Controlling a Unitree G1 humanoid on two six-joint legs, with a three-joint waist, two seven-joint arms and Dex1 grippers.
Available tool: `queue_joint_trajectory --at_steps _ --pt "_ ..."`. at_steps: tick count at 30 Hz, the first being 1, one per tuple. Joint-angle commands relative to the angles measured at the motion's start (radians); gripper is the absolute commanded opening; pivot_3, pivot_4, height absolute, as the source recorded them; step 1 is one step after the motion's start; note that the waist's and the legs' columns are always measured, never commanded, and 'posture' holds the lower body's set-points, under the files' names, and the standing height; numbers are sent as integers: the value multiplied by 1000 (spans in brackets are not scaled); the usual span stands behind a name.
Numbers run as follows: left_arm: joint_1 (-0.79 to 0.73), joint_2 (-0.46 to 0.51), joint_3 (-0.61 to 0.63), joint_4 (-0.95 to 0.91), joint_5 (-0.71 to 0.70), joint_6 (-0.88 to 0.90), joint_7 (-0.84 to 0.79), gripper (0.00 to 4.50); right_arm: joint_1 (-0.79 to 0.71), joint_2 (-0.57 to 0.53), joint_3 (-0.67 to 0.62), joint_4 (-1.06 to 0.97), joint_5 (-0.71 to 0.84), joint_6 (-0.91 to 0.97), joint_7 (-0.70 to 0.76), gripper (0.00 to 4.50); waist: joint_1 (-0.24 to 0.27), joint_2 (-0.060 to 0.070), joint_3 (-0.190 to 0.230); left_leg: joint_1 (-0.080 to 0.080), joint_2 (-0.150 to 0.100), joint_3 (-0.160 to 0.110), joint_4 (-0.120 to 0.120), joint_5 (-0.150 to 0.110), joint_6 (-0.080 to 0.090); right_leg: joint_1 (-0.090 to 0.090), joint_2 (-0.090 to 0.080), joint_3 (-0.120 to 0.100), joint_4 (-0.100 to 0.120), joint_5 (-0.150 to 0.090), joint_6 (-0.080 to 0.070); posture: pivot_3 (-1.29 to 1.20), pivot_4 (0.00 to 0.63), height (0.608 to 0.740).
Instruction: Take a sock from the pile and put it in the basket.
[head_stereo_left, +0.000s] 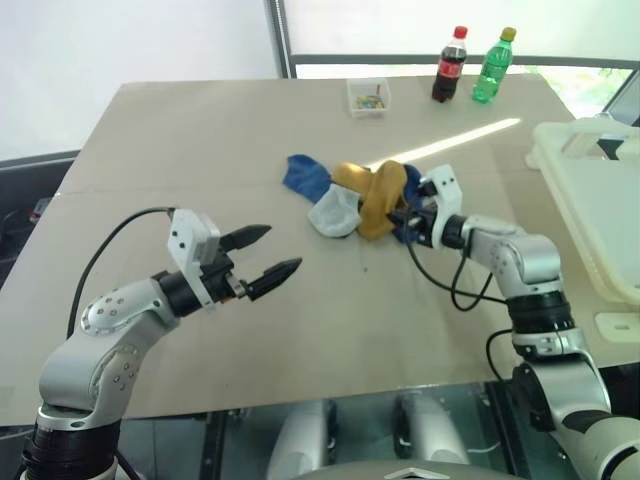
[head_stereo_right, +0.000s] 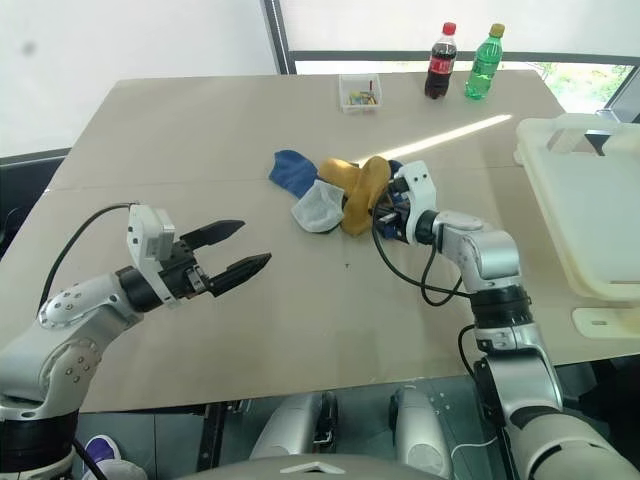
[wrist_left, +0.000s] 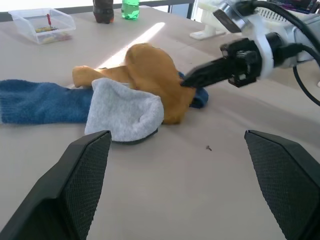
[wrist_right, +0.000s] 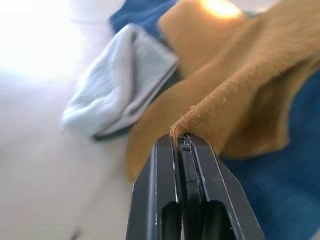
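Sock (wrist_right: 235, 85) of mustard yellow being pinched by the right hand (wrist_right: 181, 140)

Its fingers are closing tight on the sock's edge at the pile (head_stereo_left: 345, 200), mid-frame on the table (head_stereo_left: 200, 140). Lower left, the left hand (head_stereo_left: 272, 255) is hovering, spread wide and empty; the basket (head_stereo_left: 590, 200) is sitting at the right edge.

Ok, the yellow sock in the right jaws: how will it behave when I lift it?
Probably floppy: the yellow sock already folds and drapes where the right gripper pinches its edge. It looks light. It overlaps the grey sock and a blue sock, so it may drag them.
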Motion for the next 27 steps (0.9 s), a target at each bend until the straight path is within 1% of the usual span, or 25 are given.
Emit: queue_joint_trajectory --at_steps 1,7,9,13,16,18,19,21,24,27 --pt "-3 -2 -2 -13 -2 -4 -1 4500 17 -21 -38 -96 69 83 8 64 0 0 0 0 0 0 0 0 0 0 0 0 0 0 0 0 150 732" --pt "4 -2 -8 -13 0 -9 -7 4500 71 -52 -56 -194 157 180 23 64 0 0 0 0 0 0 -1 0 0 0 0 0 0 0 0 0 150 732" --pt "2 0 -12 -11 -1 -9 -12 4500 101 -81 -47 -240 191 210 49 64 2 0 0 0 0 0 -1 0 1 0 0 0 0 0 0 0 150 732" --pt "-5 8 -22 0 0 -8 -30 4500 185 -184 -12 -343 255 249 133 64 5 0 0 0 0 0 -1 -1 2 0 0 -1 -1 0 0 0 150 732" --pt "-16 14 -32 14 4 -9 -47 4500 268 -323 32 -422 289 250 244 64 4 0 0 0 0 0 -1 -2 3 0 0 0 -1 0 0 0 150 732" --pt "-21 19 -39 23 7 -9 -60 4500 323 -422 62 -456 287 225 309 64 6 0 0 0 0 -1 -1 -2 3 0 0 -1 -1 -1 0 0 150 732" --pt "-22 22 -44 27 11 -11 -68 4500 349 -472 80 -464 274 199 337 64 7 0 0 0 0 -1 -1 -2 3 0 0 -1 -1 -2 -3 0 150 732" --pt "-23 28 -52 34 15 -13 -83 4500 385 -547 103 -460 241 143 373 64 7 -1 0 0 0 -1 -1 -2 3 0 -1 -1 -1 -3 -3 0 150 732" --pt "-27 30 -58 42 21 -14 -97 4500 389 -589 116 -398 160 37 361 64 1 -1 0 0 0 0 -1 -2 3 0 0 0 -2 -3 -3 0 150 732" --pt "-37 30 -81 52 42 -26 -110 4500 365 -579 130 -305 47 -128 329 64 2 -1 0 1 0 0 0 -2 3 0 0 0 -2 -3 -3 0 150 732"
